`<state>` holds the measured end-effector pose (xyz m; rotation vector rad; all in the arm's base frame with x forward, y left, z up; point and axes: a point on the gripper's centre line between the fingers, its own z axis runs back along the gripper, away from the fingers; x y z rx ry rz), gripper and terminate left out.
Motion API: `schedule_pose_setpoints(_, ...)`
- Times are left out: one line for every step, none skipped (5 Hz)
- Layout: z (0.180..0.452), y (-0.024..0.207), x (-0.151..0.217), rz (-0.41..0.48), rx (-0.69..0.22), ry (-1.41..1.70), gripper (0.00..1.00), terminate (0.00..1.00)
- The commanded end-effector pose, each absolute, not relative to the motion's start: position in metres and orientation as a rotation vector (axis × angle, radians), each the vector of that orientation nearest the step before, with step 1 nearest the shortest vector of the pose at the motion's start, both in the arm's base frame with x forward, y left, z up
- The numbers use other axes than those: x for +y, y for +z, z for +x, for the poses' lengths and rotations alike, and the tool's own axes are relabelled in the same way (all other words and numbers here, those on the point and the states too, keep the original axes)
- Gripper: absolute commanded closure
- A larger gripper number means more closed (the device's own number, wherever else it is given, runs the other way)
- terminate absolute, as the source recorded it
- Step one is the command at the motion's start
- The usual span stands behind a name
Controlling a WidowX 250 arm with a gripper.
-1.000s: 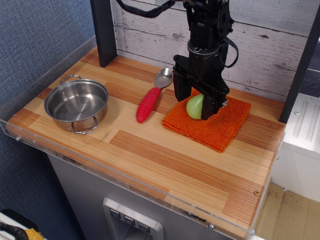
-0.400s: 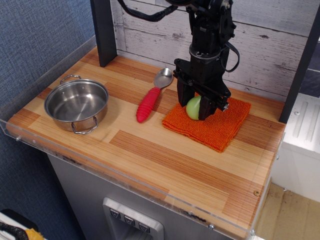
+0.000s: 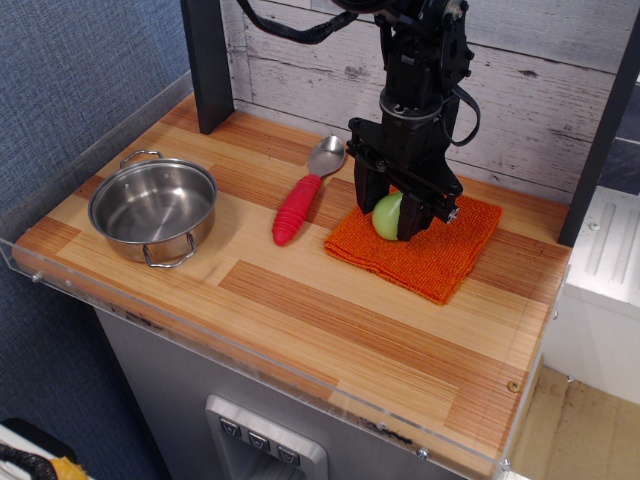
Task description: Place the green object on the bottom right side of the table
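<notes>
The gripper (image 3: 392, 218) pinches the green object (image 3: 387, 215) at its rounded middle over the orange cloth (image 3: 440, 255) near the table's (image 3: 300, 310) back edge; it looks light, stiff and smooth, so likely slippery.

A single view looks down at an angle from in front of and above the table (image 3: 330, 320), facing the plank wall behind the claw (image 3: 393, 215). It sits moderately close, with the claw right of centre, upper frame.
</notes>
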<state>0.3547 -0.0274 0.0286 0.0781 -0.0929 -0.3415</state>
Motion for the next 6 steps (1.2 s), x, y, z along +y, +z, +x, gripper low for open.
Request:
schedule_pose_setpoints(0.355,0.079,-0.021,0.104,-0.182,-0.27,1.0,0.0)
schedule_pose_setpoints(0.348,0.091,-0.021,0.123,-0.192,-0.228,1.0,0.0)
schedule_pose_setpoints(0.331,0.103,-0.029,0.136,-0.213,-0.2,1.0,0.0)
schedule_pose_setpoints(0.306,0.111,-0.038,0.123,-0.222,-0.117,1.0,0.0)
schedule_pose_setpoints(0.279,0.117,-0.037,0.082,-0.197,-0.026,1.0,0.0)
schedule_pose_setpoints(0.259,0.115,-0.037,0.028,-0.195,0.0,1.0,0.0)
